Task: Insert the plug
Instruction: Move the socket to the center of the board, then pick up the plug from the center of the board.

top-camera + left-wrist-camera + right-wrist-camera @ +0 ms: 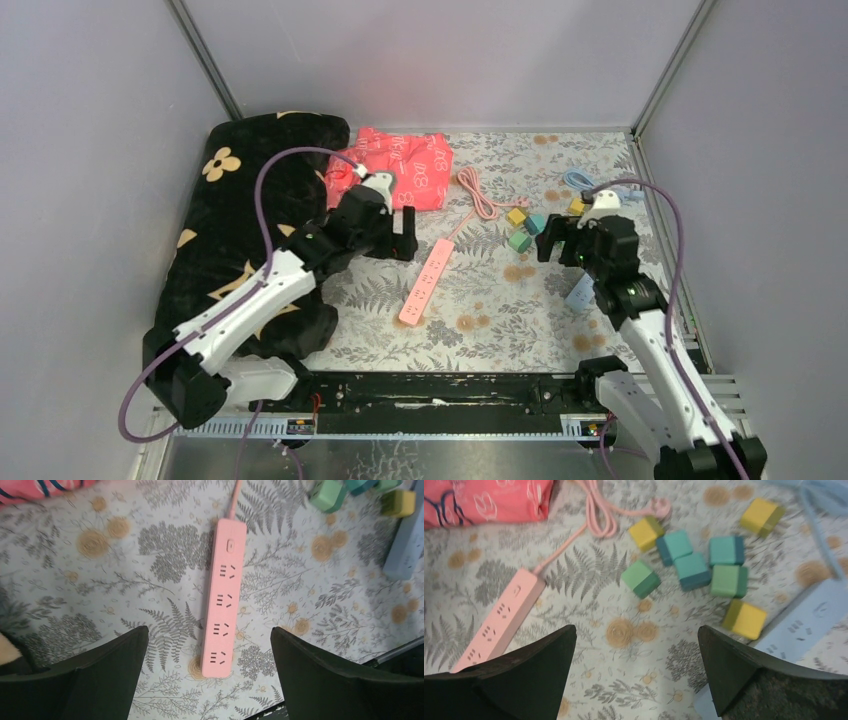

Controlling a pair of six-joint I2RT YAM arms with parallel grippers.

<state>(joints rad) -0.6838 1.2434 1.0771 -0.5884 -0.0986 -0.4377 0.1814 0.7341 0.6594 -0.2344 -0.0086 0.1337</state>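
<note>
A pink power strip (425, 282) lies flat on the fern-print cloth with its sockets facing up (224, 595). Its cord loops back to a pink plug (660, 505) lying loose near the cubes. Several small cube-shaped blocks in yellow, teal and green (694, 570) are clustered right of the strip (520, 230). My left gripper (209, 630) hovers open above the strip's near end, with nothing between its fingers. My right gripper (637, 628) is open too, over bare cloth just in front of the cubes. The pink strip (499, 622) lies to its left.
A pale blue power strip (804, 620) lies at the right, and its blue cable (600, 185) is bunched at the back. A red patterned cloth (400, 165) sits at the back, and a black flowered blanket (240, 220) covers the left side. Grey walls enclose the table.
</note>
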